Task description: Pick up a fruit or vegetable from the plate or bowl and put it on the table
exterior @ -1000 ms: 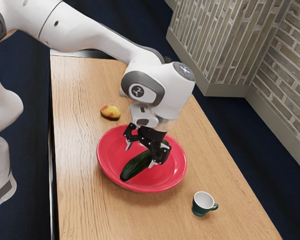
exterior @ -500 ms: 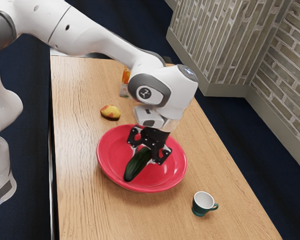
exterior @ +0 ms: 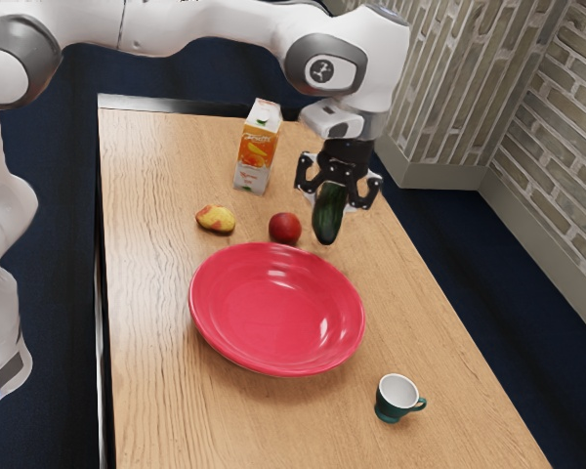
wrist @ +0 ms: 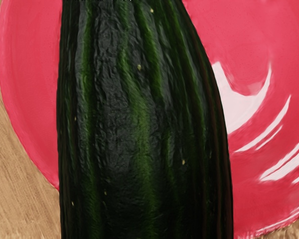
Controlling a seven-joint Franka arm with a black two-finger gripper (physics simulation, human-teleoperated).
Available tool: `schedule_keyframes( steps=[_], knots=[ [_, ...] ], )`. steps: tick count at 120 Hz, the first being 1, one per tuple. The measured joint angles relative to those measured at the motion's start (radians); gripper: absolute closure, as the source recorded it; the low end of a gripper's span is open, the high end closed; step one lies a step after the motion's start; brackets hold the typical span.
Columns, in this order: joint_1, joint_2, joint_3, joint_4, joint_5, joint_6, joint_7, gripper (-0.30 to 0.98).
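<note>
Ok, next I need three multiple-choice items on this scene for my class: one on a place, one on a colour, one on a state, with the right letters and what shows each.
1. Where is the red fruit?
A) on the floor
B) on the table, beside the red plate
C) up in the air

2. What colour is the outside of the cup?
A) dark green
B) yellow
C) orange

3. The cucumber is:
A) lying in the red plate
B) resting on the table
C) held in the gripper

Right letters:
1. B: it sits on the wood, outside the rim.
2. A: the outer wall is dark green, the inside white.
3. C: the exterior view shows it hanging between the fingers.
</note>
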Motion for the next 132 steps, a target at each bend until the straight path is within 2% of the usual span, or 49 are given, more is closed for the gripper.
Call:
schedule_keyframes(
  steps=[13, 31, 52, 64, 72, 118, 132],
  knots=[
    [0.146, 0.123, -0.009, 0.098, 0.0, -0.024, -0.007, 0.46],
    [0.129, 0.232, -0.056, 0.164, -0.007, -0.046, -0.016, 0.44],
    [0.215, 0.305, -0.122, 0.244, -0.02, -0.072, -0.025, 0.46],
    [0.375, 0.357, -0.245, 0.327, -0.024, -0.095, -0.029, 0.46],
    [0.43, 0.371, -0.283, 0.348, -0.025, -0.109, -0.033, 0.46],
    [0.452, 0.464, -0.32, 0.435, -0.024, -0.137, -0.055, 0.46],
    [0.449, 0.474, -0.33, 0.441, 0.018, -0.148, -0.059, 0.21]
  ],
)
